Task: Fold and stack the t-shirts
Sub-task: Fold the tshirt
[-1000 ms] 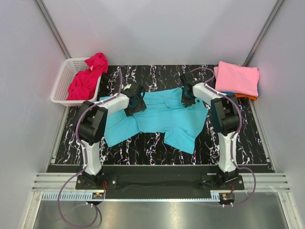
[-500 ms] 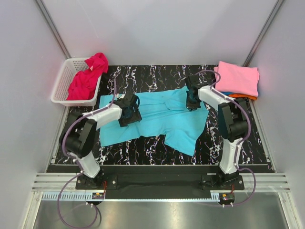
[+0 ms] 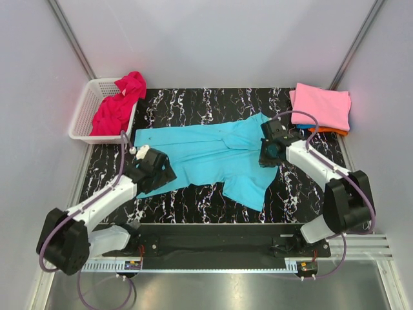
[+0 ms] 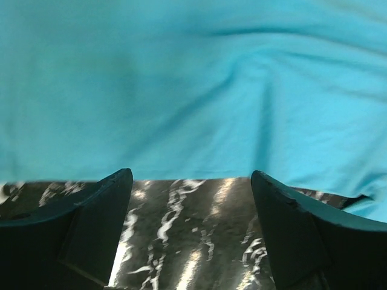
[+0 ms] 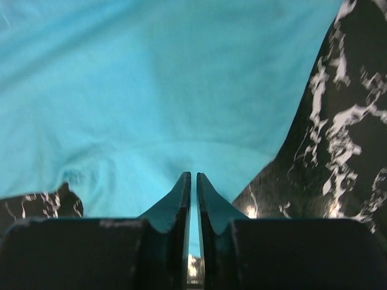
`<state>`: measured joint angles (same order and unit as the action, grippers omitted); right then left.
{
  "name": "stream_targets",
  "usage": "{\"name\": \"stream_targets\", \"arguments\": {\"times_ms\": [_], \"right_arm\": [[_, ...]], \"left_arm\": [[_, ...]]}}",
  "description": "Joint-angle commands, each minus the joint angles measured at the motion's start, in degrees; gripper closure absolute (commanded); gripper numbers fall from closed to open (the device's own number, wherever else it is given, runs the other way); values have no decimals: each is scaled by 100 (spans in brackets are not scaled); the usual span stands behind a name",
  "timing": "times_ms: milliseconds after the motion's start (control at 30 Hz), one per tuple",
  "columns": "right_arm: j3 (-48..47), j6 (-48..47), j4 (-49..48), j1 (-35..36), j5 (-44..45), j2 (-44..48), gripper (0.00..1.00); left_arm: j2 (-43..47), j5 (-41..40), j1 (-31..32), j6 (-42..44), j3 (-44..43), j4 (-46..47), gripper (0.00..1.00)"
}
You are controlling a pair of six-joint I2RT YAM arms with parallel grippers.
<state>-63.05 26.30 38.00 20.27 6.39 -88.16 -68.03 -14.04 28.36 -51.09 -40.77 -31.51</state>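
A turquoise t-shirt lies spread on the black marbled mat, collar toward the right. My left gripper is low over the mat at the shirt's near-left edge. It stands open with only bare mat between its fingers, and the shirt's edge lies just past the tips. My right gripper sits at the shirt's right edge. Its jaws are closed to a thin slit above the turquoise cloth. A magenta-red t-shirt is heaped in the basket.
The white lattice basket stands at the back left. A folded pink t-shirt tops a stack at the back right, with orange and blue edges showing under it. Grey walls close in both sides.
Both arms have drawn back toward the near side. The left gripper has slid off the shirt to its near-left edge and opened wider. The shirt now lies flatter and more spread.
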Motion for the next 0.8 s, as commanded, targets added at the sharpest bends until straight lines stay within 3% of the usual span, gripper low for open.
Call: {"name": "stream_targets", "arguments": {"times_ms": [0, 300, 600, 767], "right_arm": [[424, 401, -152, 179, -349, 675, 86], [1356, 744, -345, 416, -622, 1406, 87], [1400, 736, -442, 486, -622, 1293, 87], [1471, 709, -486, 478, -622, 1214, 87]], "left_arm": [[588, -748, -15, -831, 525, -504, 16], [1565, -1689, -58, -2387, 1150, -1674, 17], [1415, -1987, -260, -2757, 1502, -1675, 18], [1433, -2085, -366, -2582, 1634, -1157, 26]]}}
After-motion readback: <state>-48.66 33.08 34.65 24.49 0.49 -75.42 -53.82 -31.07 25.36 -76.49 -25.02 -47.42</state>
